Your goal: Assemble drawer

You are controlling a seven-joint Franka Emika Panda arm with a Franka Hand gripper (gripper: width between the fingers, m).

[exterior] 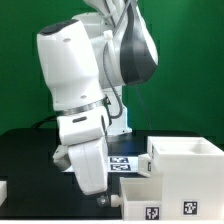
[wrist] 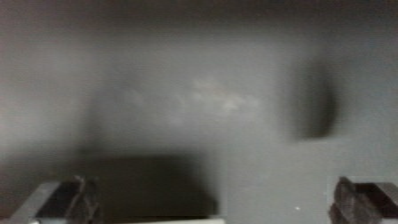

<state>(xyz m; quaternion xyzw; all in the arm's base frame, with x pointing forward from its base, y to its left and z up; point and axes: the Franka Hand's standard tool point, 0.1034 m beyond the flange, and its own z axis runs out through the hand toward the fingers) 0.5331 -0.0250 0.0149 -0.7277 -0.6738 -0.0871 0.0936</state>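
While I keep watch, the gripper (exterior: 105, 197) hangs with 2 fingers (wrist: 64, 200) wide apart, the small tray (exterior: 136, 188) just beside it on the exterior view's right.

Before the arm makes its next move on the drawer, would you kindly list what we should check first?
1. The gripper is open: ok, its fingers stand wide apart in the wrist view.
2. The gripper is empty: ok, nothing is clamped between the fingers.
3. The housing is upright on the table: ok.
4. The small tray is seated in the housing: ok, it stands partly open in it.
5. The gripper is clear of the small tray: cannot tell, it hangs low close beside it.
6. The wrist view is sharp: not ok, blurred.
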